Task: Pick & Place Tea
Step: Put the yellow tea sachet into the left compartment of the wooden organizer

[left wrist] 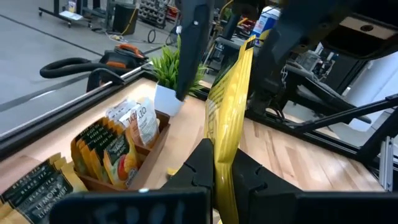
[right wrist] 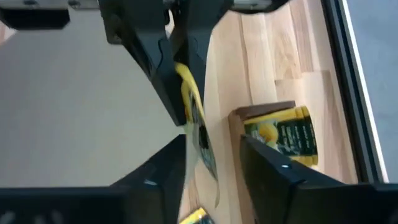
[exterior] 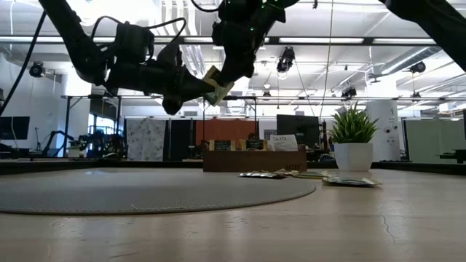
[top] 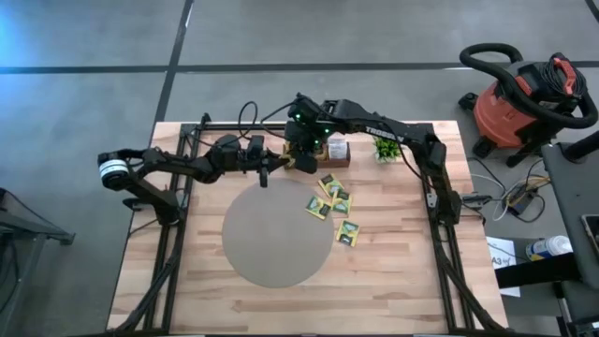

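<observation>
Left gripper (left wrist: 222, 177) pinching yellow sachet (left wrist: 229, 112) shut, holding it in air beside tray (top: 328, 153). Right gripper (right wrist: 211, 155) straddling same sachet, jaws part open, not yet clamping. Tray holding several sachets; four loose sachets (top: 333, 206) lying on table (top: 393, 271), awaiting placing.

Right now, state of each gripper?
Left gripper: shut on a yellow tea sachet, held up above the table.
Right gripper: open, fingers either side of the same sachet, not yet gripping.
</observation>
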{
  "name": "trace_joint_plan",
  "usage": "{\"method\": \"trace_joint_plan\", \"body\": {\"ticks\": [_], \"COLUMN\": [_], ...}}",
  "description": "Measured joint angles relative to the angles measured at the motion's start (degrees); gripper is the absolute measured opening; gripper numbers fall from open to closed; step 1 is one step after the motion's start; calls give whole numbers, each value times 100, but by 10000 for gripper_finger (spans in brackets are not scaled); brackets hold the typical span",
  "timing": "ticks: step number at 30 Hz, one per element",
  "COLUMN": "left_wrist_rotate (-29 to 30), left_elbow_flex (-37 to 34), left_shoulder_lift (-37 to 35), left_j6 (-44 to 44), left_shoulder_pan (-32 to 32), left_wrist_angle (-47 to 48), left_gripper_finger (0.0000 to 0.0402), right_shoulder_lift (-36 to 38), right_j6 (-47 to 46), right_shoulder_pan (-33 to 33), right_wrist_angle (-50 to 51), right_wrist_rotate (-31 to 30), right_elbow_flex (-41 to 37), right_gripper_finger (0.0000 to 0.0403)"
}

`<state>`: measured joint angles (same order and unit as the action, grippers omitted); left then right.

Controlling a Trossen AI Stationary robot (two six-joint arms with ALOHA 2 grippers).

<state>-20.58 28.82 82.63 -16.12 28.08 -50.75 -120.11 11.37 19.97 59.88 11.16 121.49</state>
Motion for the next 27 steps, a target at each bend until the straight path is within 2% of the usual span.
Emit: {"method": "trace_joint_plan", "body": {"ticks": [9,12,14,18,23,27], "left_wrist_rotate": [-47,54,359,581,770,861], "left_elbow_flex": [0,0,0,15,43,-46], "left_shoulder_lift": [22,22,22,23,14,-70], "left_j6": [121,103,-6,-68,-37,-57], "left_shoulder_pan": [22,22,15,22,17,19], "left_wrist_angle": [12,26,32,383,1449,1942], "left_gripper_finger": [16,19,29,78,151,180], "right_shoulder_lift": [0,0,0,0,-12,-190], "right_j6": [54,88,88,96,158,175], "right_shoulder_pan": [-9,-9,-8,16,135,252], "right_wrist_angle": [-9,-8,-29,-33,-15,218], "right_wrist_rotate": [0,-13,-103,-465,-827,-834], "right_elbow_flex": [11,9,9,9,0,0], "right_gripper_finger": [19,10,9,8,8,8]}}
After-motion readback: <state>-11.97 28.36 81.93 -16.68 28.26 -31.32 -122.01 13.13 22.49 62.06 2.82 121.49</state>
